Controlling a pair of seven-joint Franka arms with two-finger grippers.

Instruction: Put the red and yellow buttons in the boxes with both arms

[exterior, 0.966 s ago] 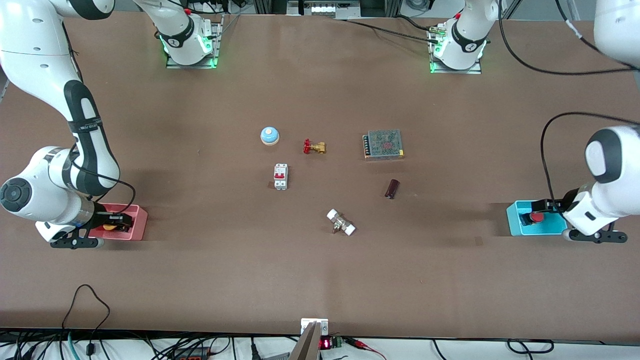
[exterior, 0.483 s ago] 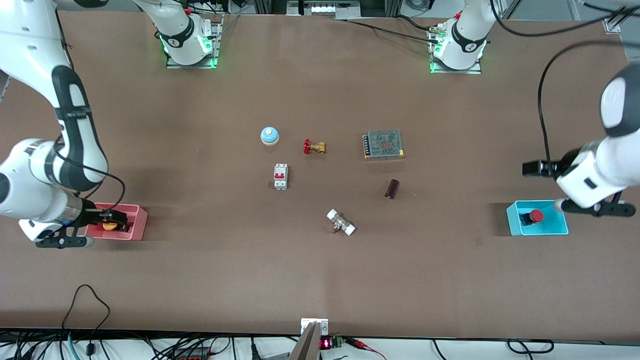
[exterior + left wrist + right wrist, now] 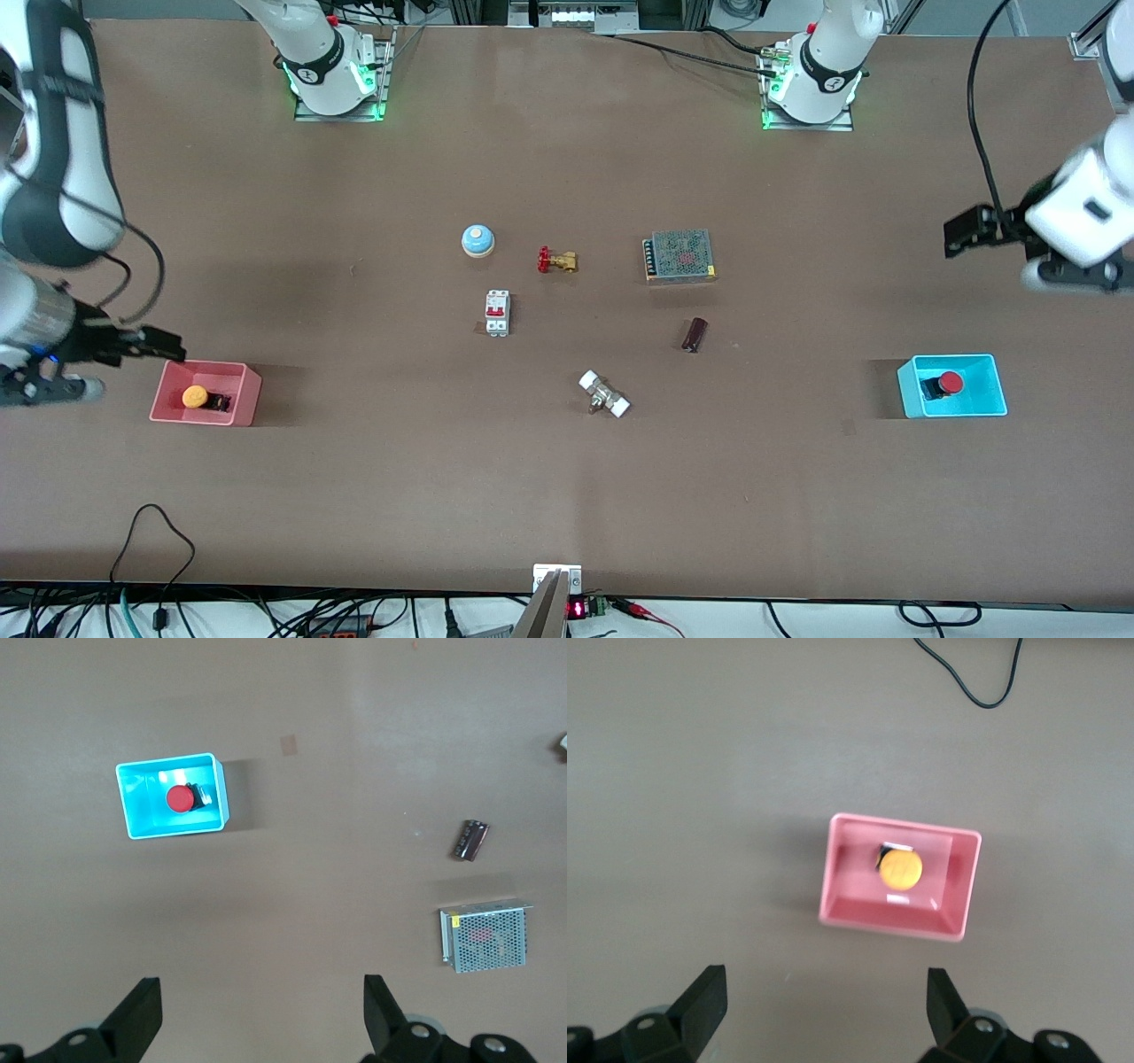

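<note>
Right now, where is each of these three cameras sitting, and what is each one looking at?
Front view: high across the table, facing both arms' bases; left end effector and right end effector show, raised.
Left wrist view: on the left arm, looking down at the red button in the cyan box; its open fingers show.
Right wrist view: on the right arm, above the yellow button in the pink box.
Front and wrist views share both boxes.

- Both arms run off the front view's edges; left arm [image 3: 1085, 208] blurred.
- Red button [image 3: 180, 798]: cap hides most of its black body.
- White item [image 3: 563, 742] cut by the edge, unidentifiable.
</note>
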